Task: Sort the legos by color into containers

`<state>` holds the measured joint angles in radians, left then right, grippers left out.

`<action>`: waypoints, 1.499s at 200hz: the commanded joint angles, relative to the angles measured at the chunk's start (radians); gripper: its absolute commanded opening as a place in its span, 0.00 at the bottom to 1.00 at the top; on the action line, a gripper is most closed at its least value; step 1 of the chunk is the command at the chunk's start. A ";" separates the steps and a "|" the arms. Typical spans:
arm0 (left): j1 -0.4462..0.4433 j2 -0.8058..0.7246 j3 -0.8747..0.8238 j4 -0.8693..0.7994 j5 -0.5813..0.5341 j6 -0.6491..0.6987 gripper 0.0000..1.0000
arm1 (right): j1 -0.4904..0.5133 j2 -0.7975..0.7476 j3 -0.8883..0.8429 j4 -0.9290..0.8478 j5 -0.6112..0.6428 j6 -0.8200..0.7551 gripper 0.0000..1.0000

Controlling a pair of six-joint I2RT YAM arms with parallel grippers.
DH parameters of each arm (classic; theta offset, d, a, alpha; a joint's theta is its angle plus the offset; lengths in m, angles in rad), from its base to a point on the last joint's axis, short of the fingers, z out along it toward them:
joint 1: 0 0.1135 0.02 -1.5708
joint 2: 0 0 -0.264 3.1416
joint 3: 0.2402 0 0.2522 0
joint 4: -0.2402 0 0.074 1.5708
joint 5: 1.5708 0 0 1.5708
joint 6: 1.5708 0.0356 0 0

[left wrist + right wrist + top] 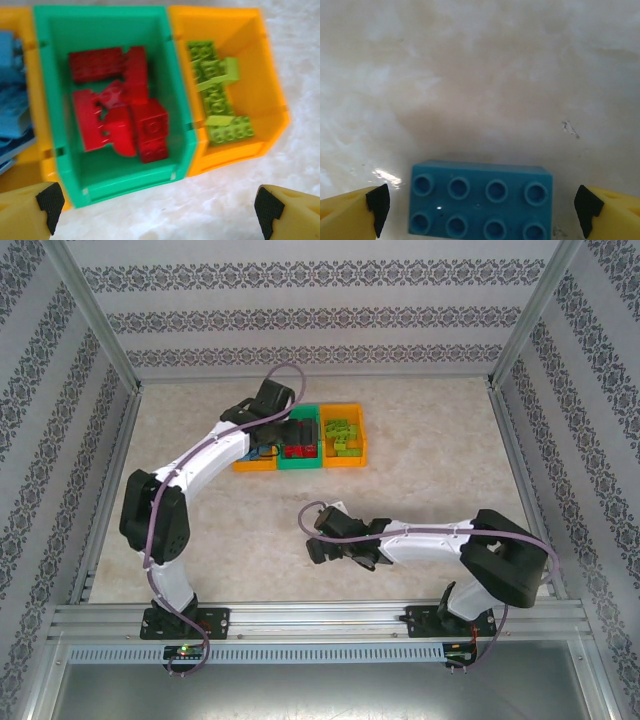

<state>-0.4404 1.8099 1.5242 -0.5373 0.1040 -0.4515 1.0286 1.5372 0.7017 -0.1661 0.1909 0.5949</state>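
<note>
Left gripper [159, 210] released near the green bin [176, 100]: red legos [120, 105] at twelve o'clock, light green legos [220, 107] at two. Right gripper [482, 210] released, straddling a blue lego [480, 177]

No writing, label, brand mark or number can be read. The studs of the blue brick [481, 202] on the counter [480, 75] are too soft to show any embossing. The green bin [100, 22], the orange bin [262, 75] and the red bricks [120, 105] are blurred, and the wallpaper [320, 318] bears only ornament.
</note>
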 commanded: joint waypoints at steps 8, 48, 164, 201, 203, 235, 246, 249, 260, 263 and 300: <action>0.030 -0.083 -0.115 0.069 0.000 -0.035 0.99 | 0.007 0.087 0.079 -0.061 0.007 -0.007 0.93; 0.070 -0.185 -0.227 0.102 0.002 -0.049 0.99 | 0.016 0.191 0.144 -0.150 0.028 0.026 0.71; 0.184 -0.410 -0.477 0.091 -0.032 -0.056 0.99 | 0.005 0.232 0.310 -0.153 0.028 -0.003 0.46; 0.253 -0.483 -0.580 0.083 -0.049 -0.078 0.99 | -0.023 0.289 0.447 -0.132 -0.051 -0.050 0.46; 0.256 -0.487 -0.585 0.083 -0.049 -0.079 0.99 | -0.026 0.293 0.454 -0.132 -0.057 -0.052 0.46; 0.312 -0.546 -0.670 0.068 -0.060 -0.079 0.99 | -0.058 0.371 0.597 -0.121 -0.153 -0.084 0.46; 0.323 -0.567 -0.698 0.066 -0.068 -0.079 0.99 | -0.070 0.397 0.649 -0.115 -0.190 -0.088 0.46; 0.326 -0.571 -0.707 0.067 -0.068 -0.077 0.99 | -0.075 0.403 0.662 -0.114 -0.198 -0.087 0.46; 0.336 -0.589 -0.730 0.066 -0.075 -0.079 0.99 | -0.095 0.425 0.712 -0.102 -0.241 -0.079 0.46; 0.338 -0.594 -0.737 0.066 -0.075 -0.079 0.99 | -0.100 0.430 0.724 -0.099 -0.252 -0.075 0.46; 0.356 -0.624 -0.778 0.063 -0.088 -0.079 0.99 | -0.187 0.513 0.876 -0.048 -0.356 -0.013 0.45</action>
<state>-0.1040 1.2137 0.7666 -0.4629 0.0414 -0.5217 0.8951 1.9965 1.4834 -0.2676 -0.0624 0.5446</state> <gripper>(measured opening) 0.994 0.600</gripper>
